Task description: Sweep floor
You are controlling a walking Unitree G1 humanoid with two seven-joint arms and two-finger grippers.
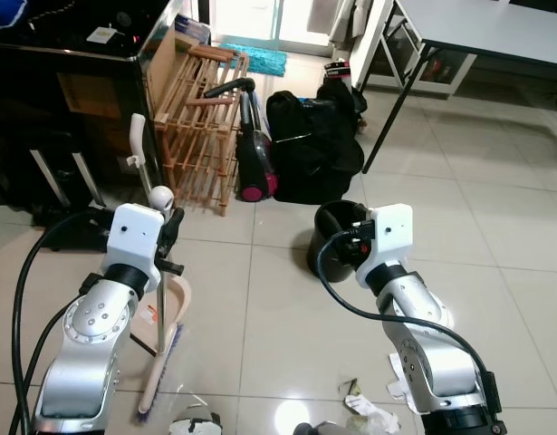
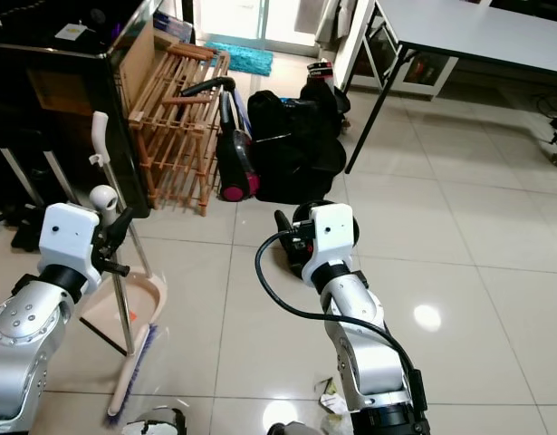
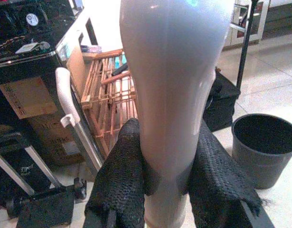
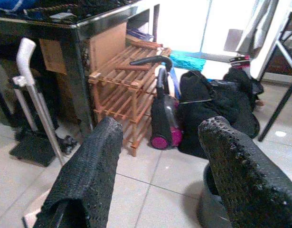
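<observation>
My left gripper (image 1: 170, 236) is shut on the upper part of a broom's white handle (image 3: 174, 95), just under its round knob (image 1: 160, 196). The broom stands almost upright, and its brush (image 1: 165, 362) rests on the tiles by a beige dustpan (image 1: 179, 304). The dustpan's long white handle (image 1: 139, 138) rises behind. My right gripper (image 4: 160, 128) is open with nothing between its fingers and hovers beside a black bin (image 1: 329, 243). Crumpled paper scraps (image 1: 370, 410) lie on the floor near my right arm.
A wooden rack (image 1: 202, 118) leans against a black cabinet (image 1: 61, 91) on the left. A pink and black vacuum (image 1: 254, 154) and black bags (image 1: 314, 145) sit behind the bin. A grey table (image 1: 495, 32) stands at the far right, with open tiles below it.
</observation>
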